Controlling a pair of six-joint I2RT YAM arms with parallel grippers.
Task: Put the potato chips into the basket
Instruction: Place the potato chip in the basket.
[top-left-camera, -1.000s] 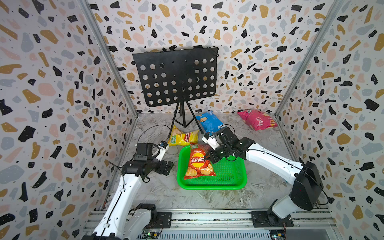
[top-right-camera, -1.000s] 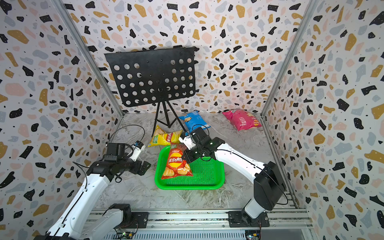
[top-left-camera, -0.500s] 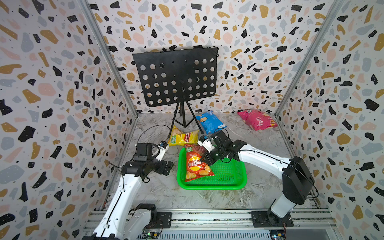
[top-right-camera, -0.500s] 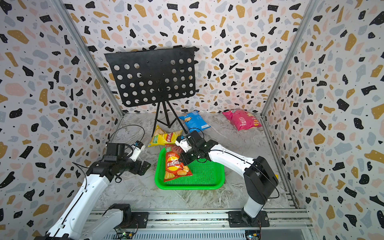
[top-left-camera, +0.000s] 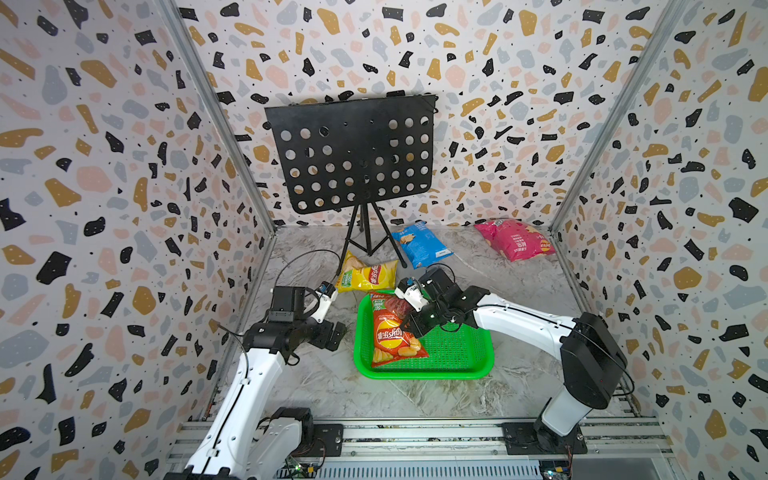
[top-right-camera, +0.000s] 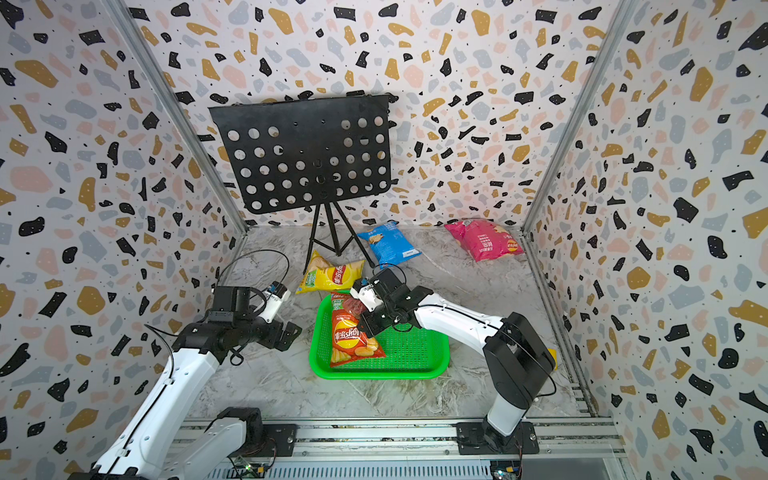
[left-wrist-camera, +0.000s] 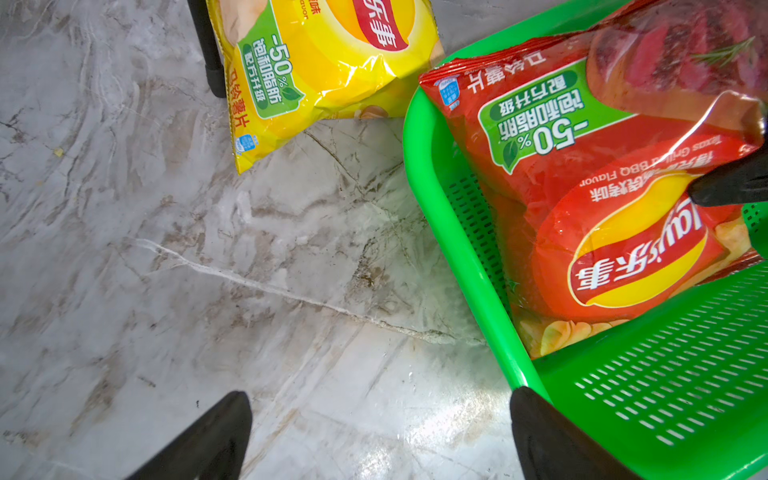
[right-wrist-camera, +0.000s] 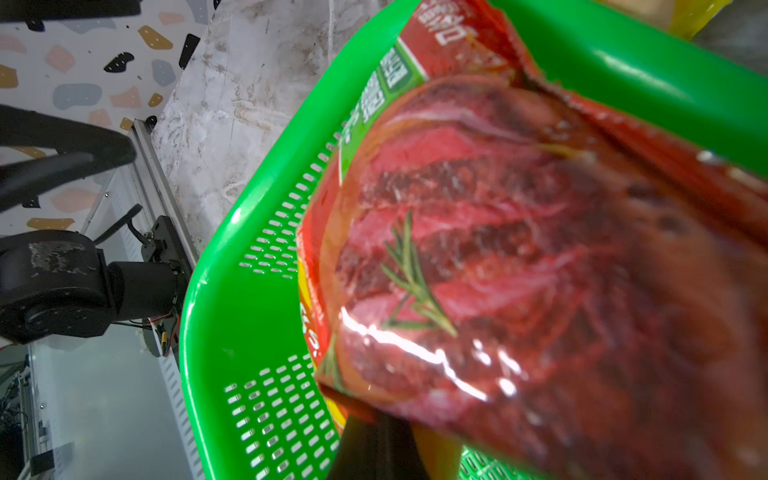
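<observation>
Your right tool (top-left-camera: 411, 326) is clamped on the orange-red bag (top-left-camera: 390, 338), which rests in the basket (top-left-camera: 457, 372); your left tool (left-wrist-camera: 380, 411) stands apart over the bench (top-left-camera: 332, 390); the yellow bag (top-left-camera: 368, 275), blue bag (top-left-camera: 419, 246) and pink bag (top-left-camera: 515, 243) lie outside

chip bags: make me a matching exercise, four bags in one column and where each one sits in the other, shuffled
1 orange-red bag
2 yellow bag
3 blue bag
4 pink bag

A far right corner
B just beyond the basket's far rim
C in the basket
D at the back, right of the music stand's legs

Pairs: 1-C, 2-B, 3-D, 4-A
</observation>
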